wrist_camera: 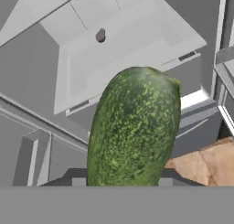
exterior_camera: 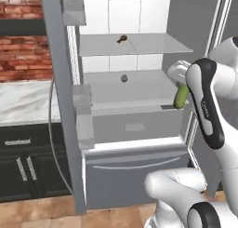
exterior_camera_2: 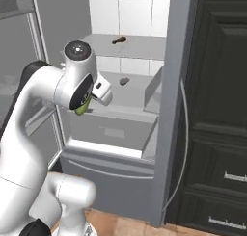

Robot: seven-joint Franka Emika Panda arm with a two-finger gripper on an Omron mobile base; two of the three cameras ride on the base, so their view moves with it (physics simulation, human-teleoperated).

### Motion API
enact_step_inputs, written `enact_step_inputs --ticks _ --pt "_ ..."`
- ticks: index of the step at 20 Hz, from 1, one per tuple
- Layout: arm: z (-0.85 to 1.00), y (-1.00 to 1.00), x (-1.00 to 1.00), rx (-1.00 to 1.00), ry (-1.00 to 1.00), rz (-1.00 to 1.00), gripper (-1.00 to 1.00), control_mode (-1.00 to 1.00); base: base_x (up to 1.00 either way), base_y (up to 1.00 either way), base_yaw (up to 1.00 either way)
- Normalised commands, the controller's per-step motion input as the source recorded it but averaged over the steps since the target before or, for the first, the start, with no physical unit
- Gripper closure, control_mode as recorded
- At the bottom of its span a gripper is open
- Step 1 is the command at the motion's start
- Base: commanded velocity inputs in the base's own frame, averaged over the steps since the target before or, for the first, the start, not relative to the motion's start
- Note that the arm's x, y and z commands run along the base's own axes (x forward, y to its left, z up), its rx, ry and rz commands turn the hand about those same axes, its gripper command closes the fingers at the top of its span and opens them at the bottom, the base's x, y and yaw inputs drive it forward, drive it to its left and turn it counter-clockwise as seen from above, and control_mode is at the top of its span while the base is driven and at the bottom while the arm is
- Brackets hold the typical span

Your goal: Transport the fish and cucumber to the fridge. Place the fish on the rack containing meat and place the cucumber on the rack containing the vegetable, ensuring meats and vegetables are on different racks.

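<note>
In front of the open fridge (exterior_camera: 135, 176), well out from the middle of its lower shelf (exterior_camera: 139, 90), the cucumber (exterior_camera: 181, 97) hangs upright in the pincer (exterior_camera: 179, 83), which is pinching it by the top end. In the hand view the cucumber (wrist_camera: 132, 131) rises from between the fingertips and covers the middle of the picture, green and speckled. It is held in the air, well clear of the shelf, not resting on anything.

Farther in, on that lower shelf, sits the vegetable (exterior_camera: 124, 78), a small round mauve bulb, well apart from the cucumber. On the rack containing meat (exterior_camera: 139, 48), 1 level up, lies the meat (exterior_camera: 122, 38), a small brown drumstick near the middle.

Below the shelves is the wide bottom drawer (exterior_camera: 135, 169). To the left of the fridge stand a marble bench (exterior_camera: 25, 101), dark cabinets (exterior_camera: 23, 166) and a brick wall (exterior_camera: 21, 41).
</note>
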Motion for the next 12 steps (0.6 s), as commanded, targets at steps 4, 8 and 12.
enact_step_inputs --ticks 4,8,12 --pt "0.0 0.0 0.0 0.0 0.0 0.0 1.0 1.0 1.0 0.15 -0.1" --pt "0.0 0.0 0.0 0.0 0.0 0.0 1.0 1.0 1.0 0.61 -0.21" --pt "0.0 0.0 0.0 0.0 0.0 0.0 1.0 1.0 1.0 0.15 -0.24"
